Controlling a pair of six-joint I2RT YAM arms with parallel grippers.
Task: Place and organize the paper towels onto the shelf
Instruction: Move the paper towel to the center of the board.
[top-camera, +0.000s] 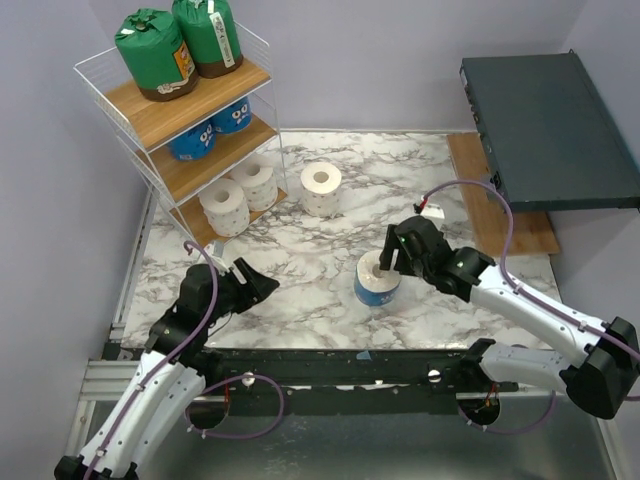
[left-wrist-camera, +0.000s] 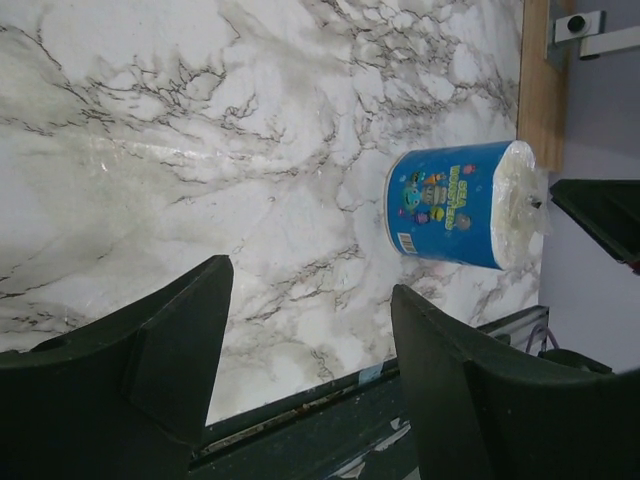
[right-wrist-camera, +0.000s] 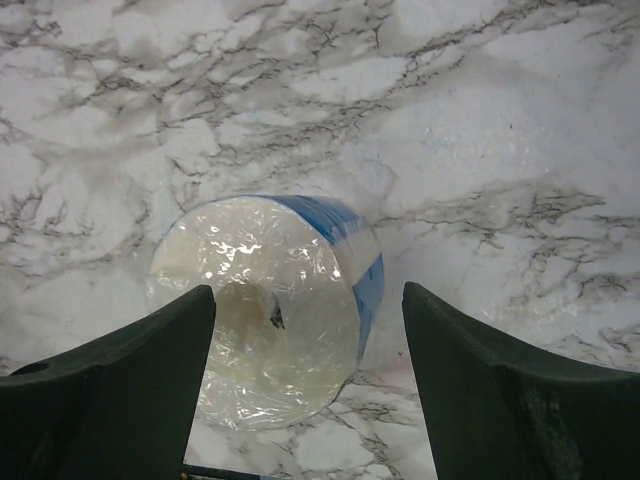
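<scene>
right hand (top-camera: 388, 262) is hanging right over the blue-wrapped roll (top-camera: 376, 292), which stands on end on the marble tabletop (top-camera: 300, 270), roughly in the middle and a bit toward the near edge. from the right wrist view the fingers are spread wide. one fingertip sits over the roll's top and the other is off to its side over bare marble, so it's released and not gripping anything.

left hand (top-camera: 258, 283) is low over the tabletop on its own side, well apart from that roll, fingers also spread with nothing between them.

the shelf (top-camera: 195, 108) is in the far left corner: two green rolls (top-camera: 155, 52) on the top board, two blue rolls (top-camera: 192, 140) on the middle one, two white rolls (top-camera: 225, 207) on the bottom. one more plain white roll (top-camera: 321, 188) stands on the tabletop just beside the shelf's right side.
</scene>
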